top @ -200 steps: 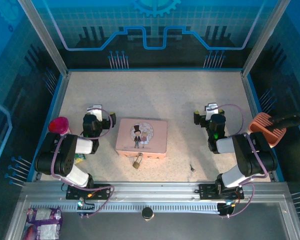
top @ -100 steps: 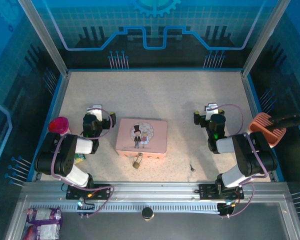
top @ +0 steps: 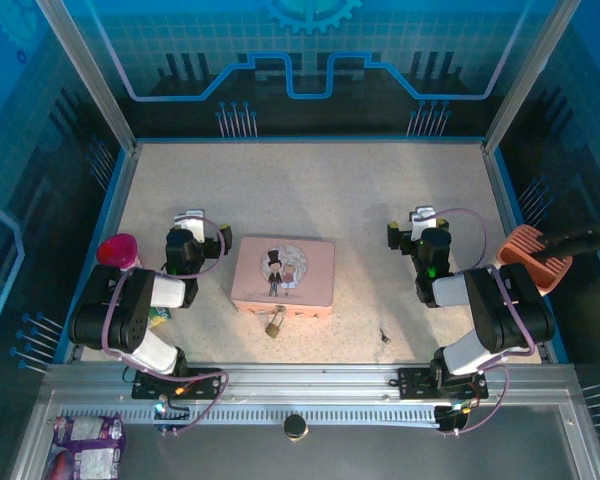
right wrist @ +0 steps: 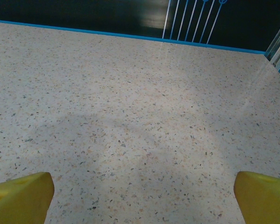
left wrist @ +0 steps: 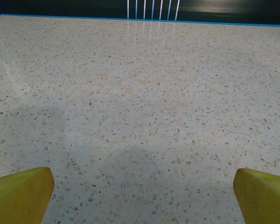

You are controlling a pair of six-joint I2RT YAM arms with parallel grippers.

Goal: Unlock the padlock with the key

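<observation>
Nothing has shifted since a second ago: the padlock (top: 275,324) sits against the pink box's (top: 283,275) near edge, the key (top: 384,336) lies on the desk (top: 310,190) to its right, and the left claw (top: 190,216) and right claw (top: 422,214) are both spread wide and empty.

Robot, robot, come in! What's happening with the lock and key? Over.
Left gripper and right gripper open, empty. Padlock at pink box's near edge, untouched. Key on table to its right, apart. Nothing blocking them.
</observation>
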